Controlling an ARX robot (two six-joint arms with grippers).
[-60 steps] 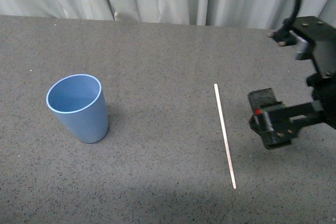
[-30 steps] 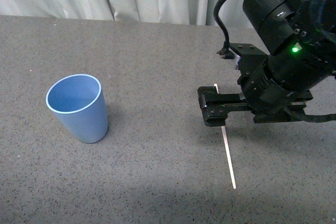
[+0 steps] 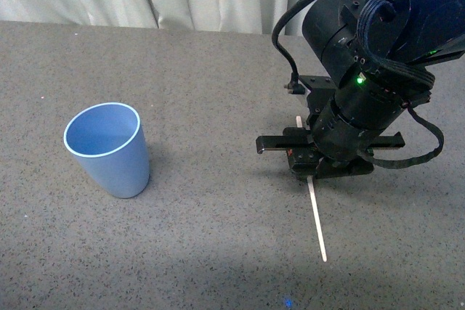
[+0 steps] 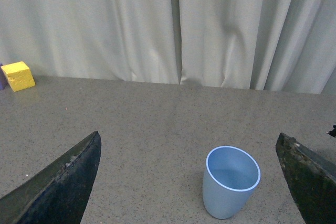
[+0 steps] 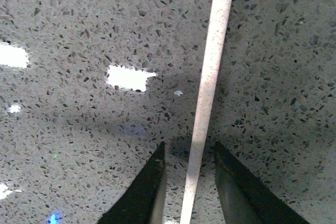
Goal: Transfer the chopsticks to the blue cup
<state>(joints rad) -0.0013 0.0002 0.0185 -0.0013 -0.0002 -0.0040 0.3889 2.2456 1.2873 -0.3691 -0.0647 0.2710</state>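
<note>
While the right tool [image 5: 189,153] sits low over the grey speckled desk [image 3: 218,252], its two dark fingers [image 5: 144,192] straddle the chopsticks [image 5: 209,82], one finger on each side. A thin strip of bare surface shows between each finger and the stick, so the tool is parted only a little and grips nothing yet. The chopsticks lie flat on the desk on the robot's right side, well apart from the blue cup [image 3: 109,152], which stands upright on the left with nothing showing inside it. The left tool [image 4: 187,145] hangs above the desk facing the cup, its fingers spread wide and holding nothing. The step in hand appears to be the pinch on the stick. It likely goes best if the fingertips stay right down at the desk surface, since the stick is thin and lies flush. They should also close evenly from both sides so the stick is not rolled or flicked away. The front view suggests the grip falls somewhat above the stick's middle, so the longer free end may droop on lifting. A slow, level lift looks safest. Counted: one cream-white stick, despite the plural name. One blue cup. Two tools. One yellow block [image 4: 17,75] sits far off by the pale curtain [image 4: 157,24].
</note>
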